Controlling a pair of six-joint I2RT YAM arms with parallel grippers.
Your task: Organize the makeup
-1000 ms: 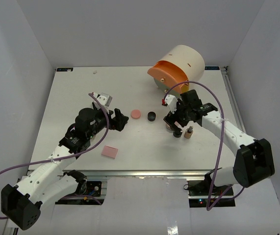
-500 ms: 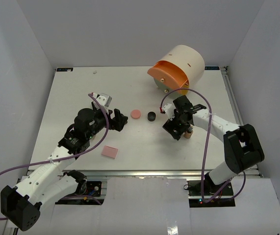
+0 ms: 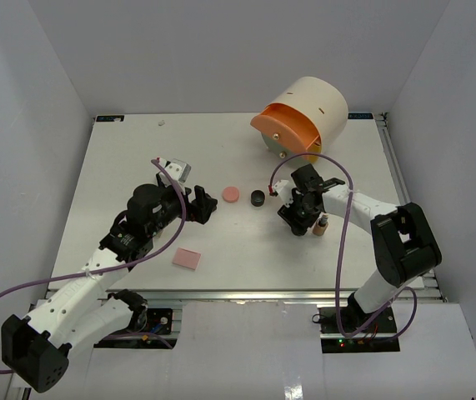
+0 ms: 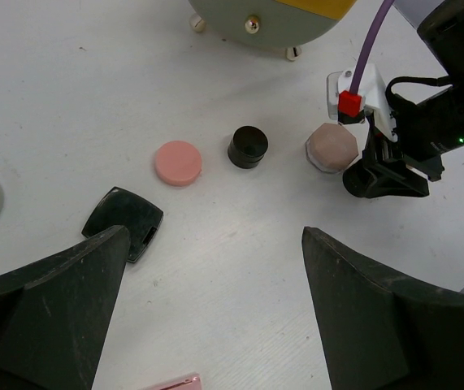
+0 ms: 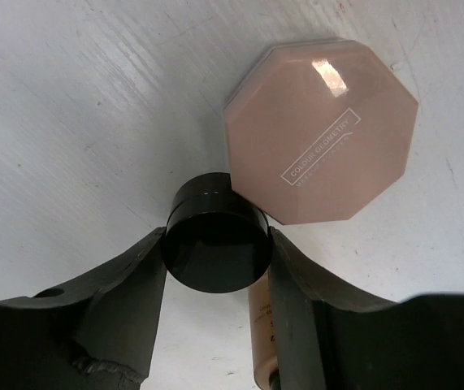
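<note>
At the back stands the cream drawer cylinder (image 3: 313,104). The left gripper (image 4: 215,240) gapes over a black square case (image 4: 123,222), hidden from overhead. Right of centre, the right gripper (image 5: 215,252) clamps a black jar (image 5: 215,242) beside an octagonal beige compact (image 5: 321,130); a tan tube (image 5: 260,341) beneath is mostly covered.

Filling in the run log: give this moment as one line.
right gripper: closed on black jar | left gripper: open, empty, hovering | compact: beside jar
</note>
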